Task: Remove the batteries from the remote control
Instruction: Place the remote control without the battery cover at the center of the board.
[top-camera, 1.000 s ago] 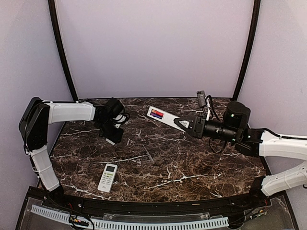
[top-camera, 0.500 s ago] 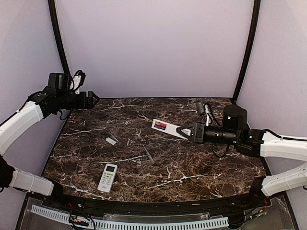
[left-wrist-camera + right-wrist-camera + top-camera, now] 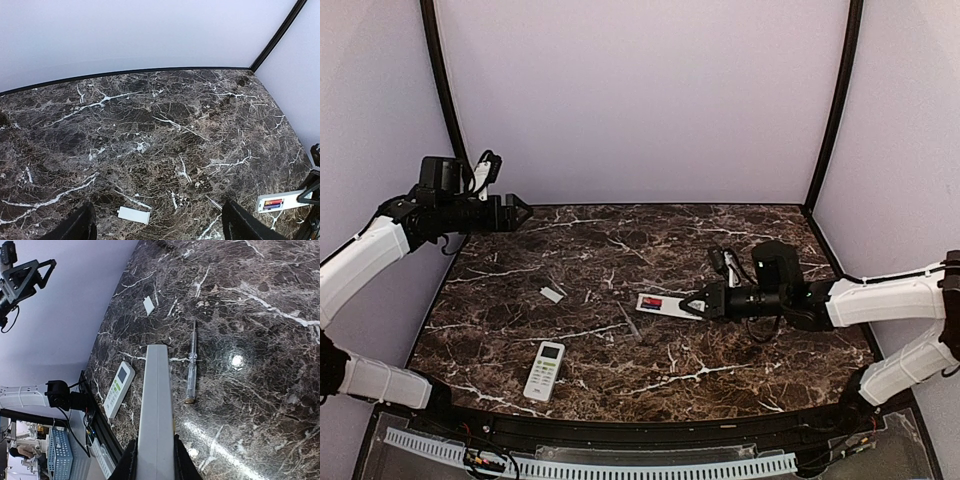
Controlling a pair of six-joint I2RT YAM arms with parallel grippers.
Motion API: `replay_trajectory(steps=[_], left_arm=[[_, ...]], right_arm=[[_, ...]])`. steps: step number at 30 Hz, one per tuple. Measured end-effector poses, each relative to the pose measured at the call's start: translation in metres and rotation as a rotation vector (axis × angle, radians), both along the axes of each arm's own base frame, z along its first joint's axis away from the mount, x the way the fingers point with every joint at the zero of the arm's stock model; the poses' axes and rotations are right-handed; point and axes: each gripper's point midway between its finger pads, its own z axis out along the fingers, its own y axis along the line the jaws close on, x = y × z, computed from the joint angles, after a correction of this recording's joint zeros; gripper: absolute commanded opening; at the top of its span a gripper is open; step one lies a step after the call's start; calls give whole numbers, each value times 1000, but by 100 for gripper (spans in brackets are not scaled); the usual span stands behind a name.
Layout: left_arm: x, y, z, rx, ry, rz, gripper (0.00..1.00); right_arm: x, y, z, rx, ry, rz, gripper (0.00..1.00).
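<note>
My right gripper (image 3: pixel 700 304) is shut on one end of a white remote (image 3: pixel 665 304) and holds it low over the middle of the table. Its open compartment faces up with red and dark batteries (image 3: pixel 652 302) inside. In the right wrist view the remote (image 3: pixel 156 405) shows edge-on between the fingers (image 3: pixel 129 462), with the batteries hidden. The left wrist view shows the remote (image 3: pixel 287 201) and batteries (image 3: pixel 273 203) at the lower right. My left gripper (image 3: pixel 523 212) is open and empty, raised above the table's far left corner.
A second white remote (image 3: pixel 544 370) lies near the front left and also shows in the right wrist view (image 3: pixel 119 389). A small white cover (image 3: pixel 552 294) lies left of centre. A clear-handled screwdriver (image 3: pixel 629 321) lies beside the held remote.
My right gripper has brought the remote almost straight down. My left gripper rose from the cover to the far left a second ago and has since held still.
</note>
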Motion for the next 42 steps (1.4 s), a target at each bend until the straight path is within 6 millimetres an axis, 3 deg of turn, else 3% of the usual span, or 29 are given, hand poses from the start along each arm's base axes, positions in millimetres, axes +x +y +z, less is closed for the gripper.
replay_trajectory(steps=[4, 11, 18, 28, 42], left_arm=[[-2, -5, 1, -23, 8, -21, 86], [-5, -11, 3, -52, 15, -50, 86], [-8, -16, 4, -78, 23, -73, 86], [-9, -21, 5, -104, 29, -98, 85], [-8, -25, 0, -120, 53, -114, 86]], right_arm=[[11, -12, -12, -24, 58, -15, 0], [31, -33, -16, -24, 119, -4, 0], [37, -26, -22, -40, 159, 79, 0], [34, -27, -50, -59, 258, 137, 0], [32, -18, -71, -48, 328, 203, 0]])
